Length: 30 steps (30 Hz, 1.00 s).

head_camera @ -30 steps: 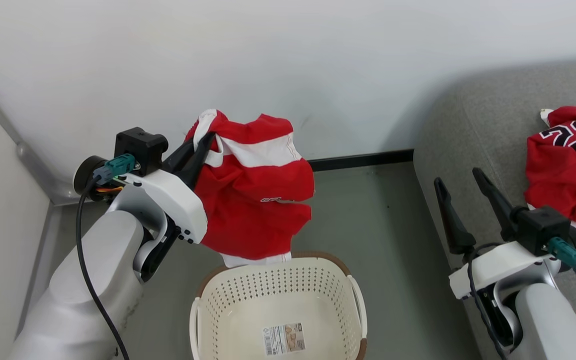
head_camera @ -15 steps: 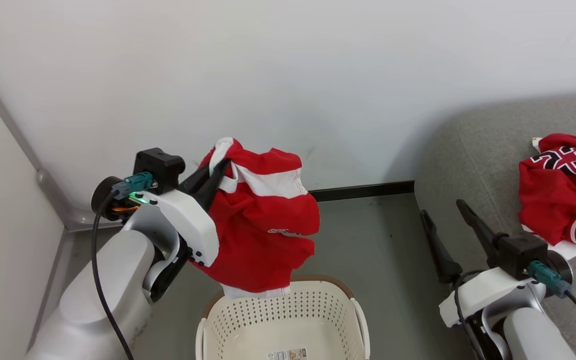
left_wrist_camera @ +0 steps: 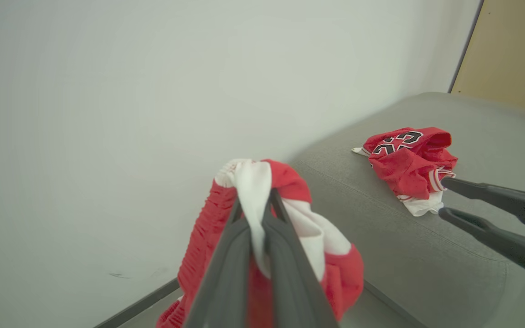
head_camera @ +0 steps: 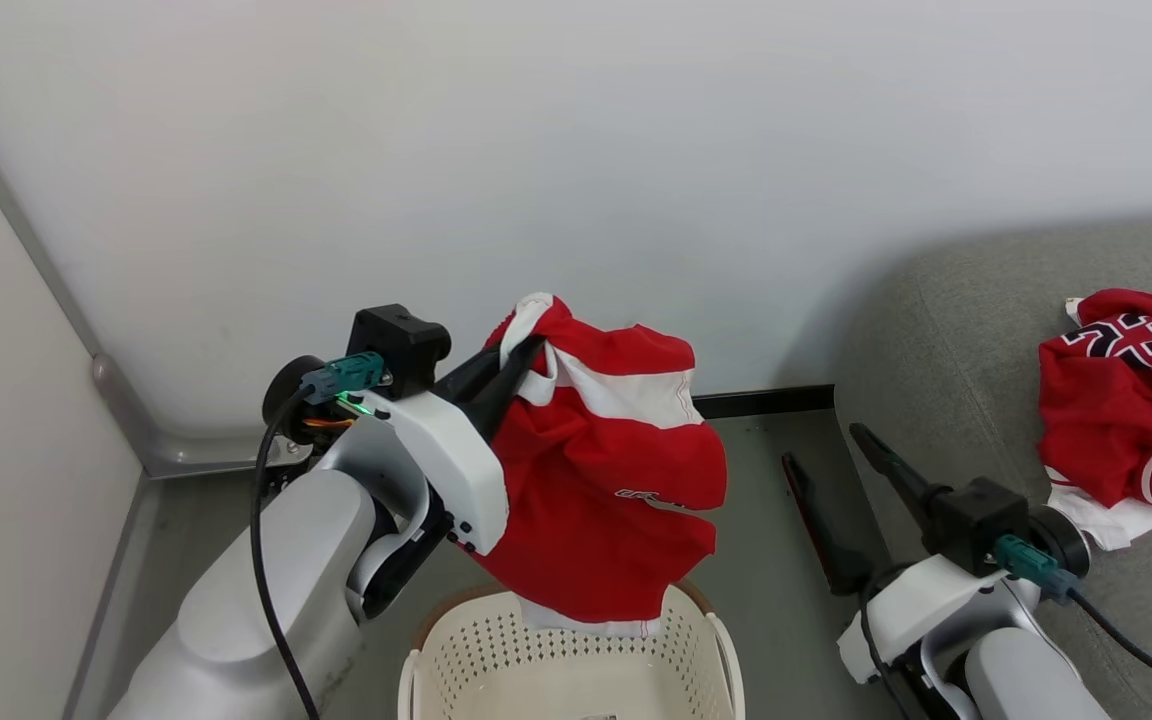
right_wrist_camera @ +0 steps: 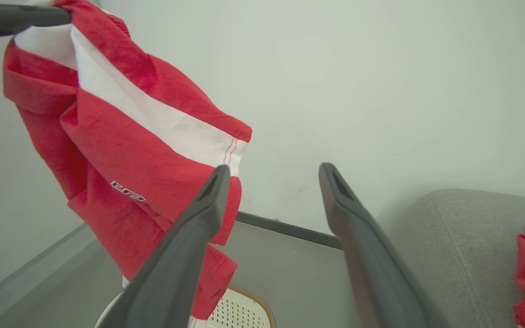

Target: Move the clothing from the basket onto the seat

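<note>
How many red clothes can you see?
2. One red garment hangs from the left hand above the basket; the other red garment lies on the grey seat. More could hide in the basket, whose bottom is mostly out of view.

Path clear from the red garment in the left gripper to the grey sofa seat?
Not quite. The open right gripper stands at the grey fabric seat's near edge, between it and the red white-striped garment hanging from the shut left gripper over the cream perforated basket.
</note>
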Motion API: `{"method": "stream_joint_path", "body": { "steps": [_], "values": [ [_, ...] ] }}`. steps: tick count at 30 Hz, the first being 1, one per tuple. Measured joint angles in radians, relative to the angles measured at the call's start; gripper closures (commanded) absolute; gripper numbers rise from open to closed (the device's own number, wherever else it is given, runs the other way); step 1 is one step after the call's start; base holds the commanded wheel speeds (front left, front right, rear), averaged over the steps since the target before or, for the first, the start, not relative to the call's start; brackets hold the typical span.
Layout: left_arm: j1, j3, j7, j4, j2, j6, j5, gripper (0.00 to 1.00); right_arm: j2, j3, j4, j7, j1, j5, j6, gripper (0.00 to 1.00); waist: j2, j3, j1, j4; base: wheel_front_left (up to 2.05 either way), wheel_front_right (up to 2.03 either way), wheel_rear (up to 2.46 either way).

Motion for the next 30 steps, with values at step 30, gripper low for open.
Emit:
{"method": "stream_joint_path", "body": {
  "steps": [30],
  "values": [
    [0.000, -0.058, 0.071, -0.108, -0.047, 0.013, -0.001, 1.00, -0.064, 0.411, 0.087, 0.024, -0.156, -0.003, 0.000, 0.00, 0.0000, 0.020, 0.0000, -0.007, 0.00, 0.00, 0.00]
  ]
}}
